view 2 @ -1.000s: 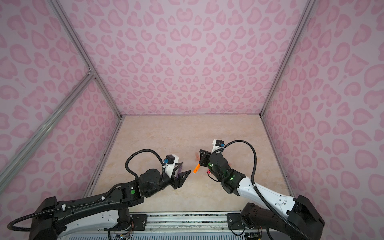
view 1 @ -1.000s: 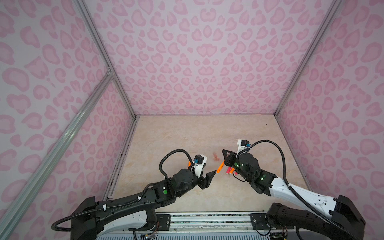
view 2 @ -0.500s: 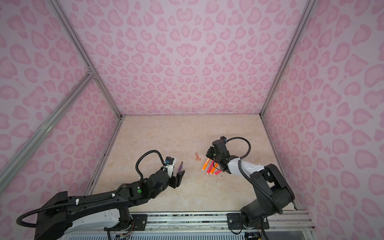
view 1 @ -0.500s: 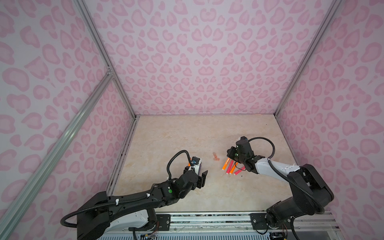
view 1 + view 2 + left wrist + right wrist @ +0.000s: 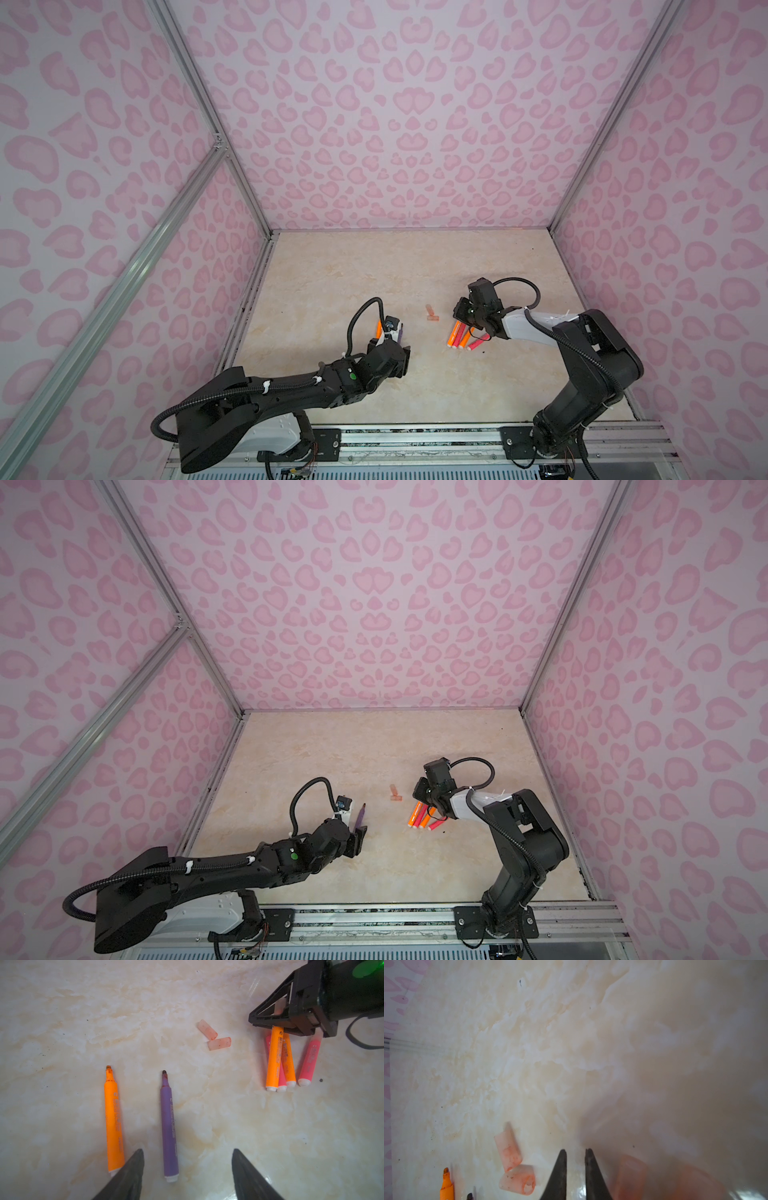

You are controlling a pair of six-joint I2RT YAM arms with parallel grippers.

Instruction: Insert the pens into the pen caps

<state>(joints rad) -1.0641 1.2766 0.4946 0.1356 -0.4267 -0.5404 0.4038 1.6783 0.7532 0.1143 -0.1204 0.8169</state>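
Two black robot arms reach over a pale marbled table [image 5: 374, 266] inside a pink-patterned booth. The left gripper [image 5: 187, 1150] is wide open and empty, above the white butt end of a purple pen [image 5: 169, 1126]. The pen lies flat between its jaws, nearer one of them. An orange pen [image 5: 114, 1118] lies just beside it, roughly parallel. Both have bare dark tips.

Past those tips, two caps [image 5: 219, 1043] lie touching in an L shape. Both look empty, with no pen in either.

Further right, four pens [image 5: 274, 1059], two orange and two pink, lie bunched together with their white ends showing. Their tip ends are partly hidden under the right gripper [image 5: 575, 1150], but at least some are capped. That gripper's jaws are almost together, with the capped end of an orange pen between them.

The step in hand looks like picking up the purple pen. The next move calls for lowering the left gripper squarely over the barrel without nudging the orange pen and closing on it. A cap then needs holding steady so the tip can slide in
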